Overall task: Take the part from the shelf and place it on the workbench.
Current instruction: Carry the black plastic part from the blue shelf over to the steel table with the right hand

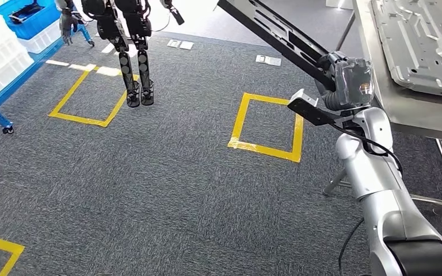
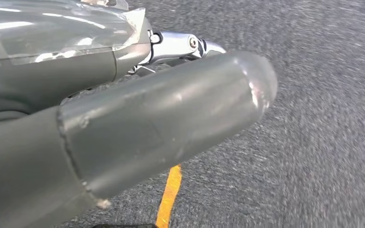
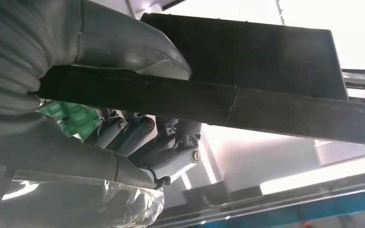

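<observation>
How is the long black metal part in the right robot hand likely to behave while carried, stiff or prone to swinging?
The long black metal part looks straight and unbent, so probably stiff. The right robot hand grips it near one end, so the far end may swing or lever downward. Its smooth dark surface could slip in the fingers.

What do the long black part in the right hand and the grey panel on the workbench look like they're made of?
The long black part, held by the right hand, looks like dark painted or coated metal: flat, rigid, matte, with slots. The grey panel looks like bare stamped sheet metal, with pressed ribs and a dull sheen. The workbench looks like brushed steel.
</observation>
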